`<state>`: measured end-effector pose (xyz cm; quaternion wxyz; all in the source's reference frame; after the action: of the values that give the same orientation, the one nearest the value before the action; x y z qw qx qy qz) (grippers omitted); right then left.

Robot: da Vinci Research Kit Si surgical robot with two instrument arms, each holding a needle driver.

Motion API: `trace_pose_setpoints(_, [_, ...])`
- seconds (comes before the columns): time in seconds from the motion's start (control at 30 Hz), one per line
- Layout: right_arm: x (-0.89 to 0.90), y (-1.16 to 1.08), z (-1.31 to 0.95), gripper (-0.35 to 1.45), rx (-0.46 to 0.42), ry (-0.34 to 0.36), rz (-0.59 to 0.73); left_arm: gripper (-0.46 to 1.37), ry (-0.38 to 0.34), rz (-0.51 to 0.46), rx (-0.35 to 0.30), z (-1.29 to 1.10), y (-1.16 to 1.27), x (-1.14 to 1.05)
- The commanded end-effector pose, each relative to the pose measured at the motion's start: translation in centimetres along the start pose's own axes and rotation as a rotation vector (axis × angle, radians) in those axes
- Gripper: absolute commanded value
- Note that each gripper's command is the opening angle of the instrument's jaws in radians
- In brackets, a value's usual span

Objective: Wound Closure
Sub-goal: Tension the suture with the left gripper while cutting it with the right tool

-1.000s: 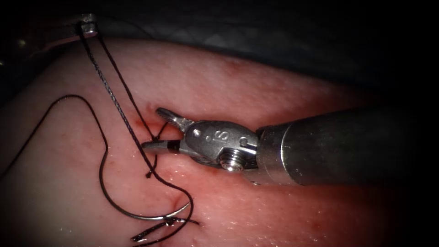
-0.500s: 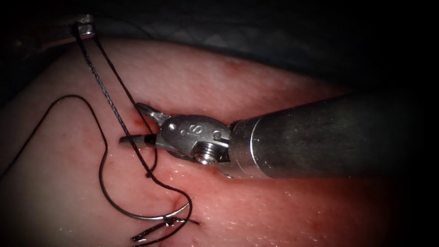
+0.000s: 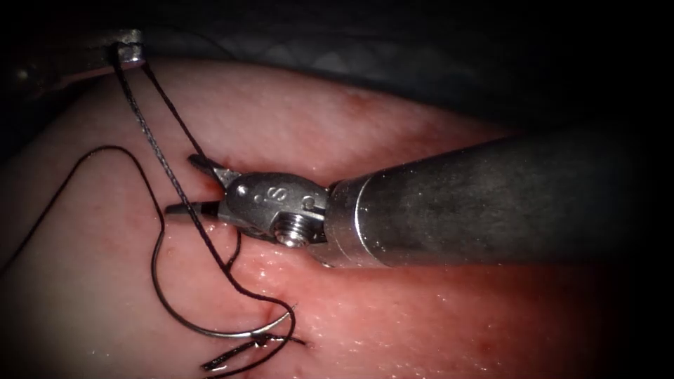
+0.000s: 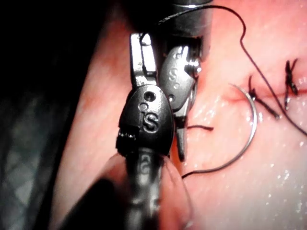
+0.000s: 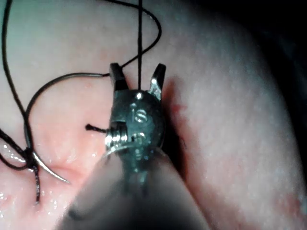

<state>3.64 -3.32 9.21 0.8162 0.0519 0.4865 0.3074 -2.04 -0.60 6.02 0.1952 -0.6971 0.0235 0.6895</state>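
Note:
My right tool [image 3: 180,184] reaches in from the right, its jaws open around the dark thread [image 3: 151,133] and holding nothing. In the right wrist view, the thread [image 5: 140,43] runs straight between those open jaws [image 5: 138,69]. Two thread strands rise taut to my left tool [image 3: 131,48] at the far upper left, which is shut on them; its jaws [image 4: 143,45] look closed. The curved needle [image 3: 182,319] lies free on the tissue [image 3: 393,126], left of the cut, held by neither tool. Its tip [image 5: 53,173] rests beside a tied knot [image 3: 261,340].
A thin thread loop [image 3: 105,149] trails from the needle's rear end over the left tissue. A short thread tail [image 3: 228,267] sticks up under the right tool. Red fluid [image 3: 210,186] marks the cut line. Earlier stitches [image 4: 288,84] cross the cut. Dark drape lies behind the tissue.
My right tool has slid left with its jaws open until they straddle the taut strands. The left tool, the needle and the knot have stayed put.

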Motion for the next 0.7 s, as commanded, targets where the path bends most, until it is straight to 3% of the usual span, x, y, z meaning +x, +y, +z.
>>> trace_pose_setpoints(0.03, [0.0,0.0,0.0,1.15,0.005,0.0,0.0,-0.35,0.001,0.001,-0.004,0.0,0.01,0.01])
trace_pose_setpoints(0.23, [-0.01,0.0,0.03,1.06,0.004,0.0,-0.001,-0.35,0.006,0.002,-0.013,0.02,0.09,0.05])
trace_pose_setpoints(0.3, [-0.01,-0.01,0.04,0.88,0.006,0.0,-0.002,-0.35,0.006,0.002,-0.013,0.03,0.1,0.06])
trace_pose_setpoints(0.33, [-0.01,-0.01,0.04,0.74,0.01,0.001,-0.002,-0.35,0.006,0.002,-0.014,0.03,0.1,0.06])
trace_pose_setpoints(0.37, [-0.02,-0.01,0.04,0.26,0.015,0.001,-0.003,-0.35,0.006,0.002,-0.013,0.03,0.11,0.06])
trace_pose_setpoints(0.4, [-0.02,-0.01,0.03,-0.35,0.018,0.002,-0.005,-0.35,0.006,0.002,-0.014,0.03,0.11,0.07])
trace_pose_setpoints(0.7, [0.0,0.0,0.05,-0.35,0.032,0.003,-0.024,-0.35,0.008,0.003,-0.017,0.03,0.12,0.06])
